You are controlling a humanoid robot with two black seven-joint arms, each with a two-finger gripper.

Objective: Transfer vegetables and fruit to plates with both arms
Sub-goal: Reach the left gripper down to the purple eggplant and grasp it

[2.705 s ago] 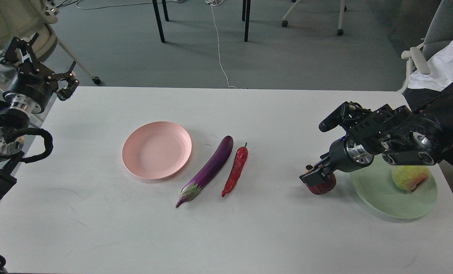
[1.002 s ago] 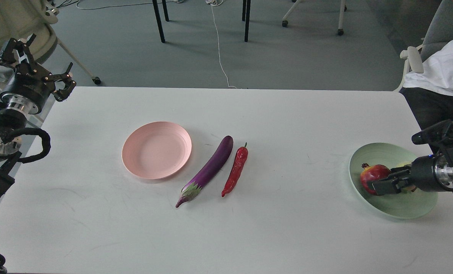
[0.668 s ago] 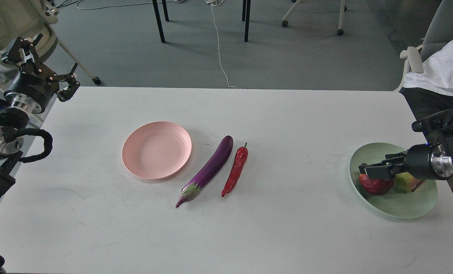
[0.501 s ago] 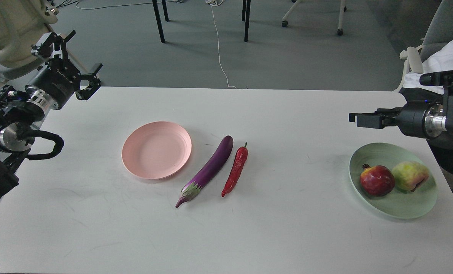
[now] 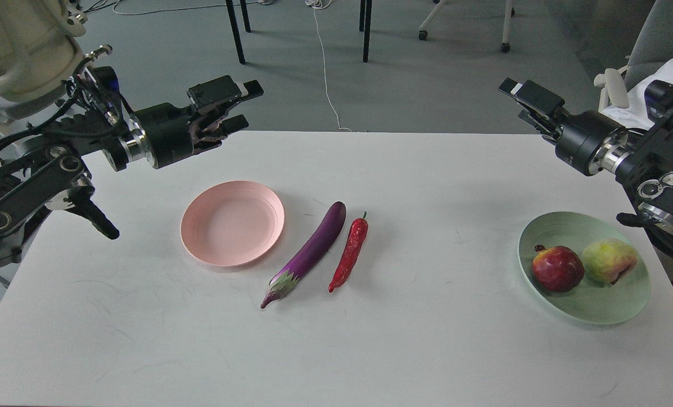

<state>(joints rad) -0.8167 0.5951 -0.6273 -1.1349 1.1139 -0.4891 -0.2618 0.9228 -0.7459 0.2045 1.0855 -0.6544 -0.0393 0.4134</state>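
The purple eggplant (image 5: 311, 251) and the red chili (image 5: 351, 251) lie side by side at the table's middle, just right of the bare pink plate (image 5: 233, 223). The pale green plate (image 5: 545, 229) at the right holds the dark-red pomegranate (image 5: 558, 268) and the yellow-green pear-like fruit (image 5: 608, 260), which touch each other. My left gripper (image 5: 244, 105) is open and empty, raised over the far edge of the table, behind the pink plate. My right gripper (image 5: 525, 107) is open and empty, high above the far right corner, well behind the green plate.
The white table (image 5: 370, 350) carries only the two plates and the produce. Beyond its far edge are grey floor, black table legs (image 5: 235, 31), a white cable (image 5: 326, 73) and chair wheels. An office chair with white cloth (image 5: 667, 73) stands at the far right.
My right gripper carried the pomegranate onto the green plate, let it go, then rose up and back. My left arm swung right, bringing its gripper over the table's far edge.
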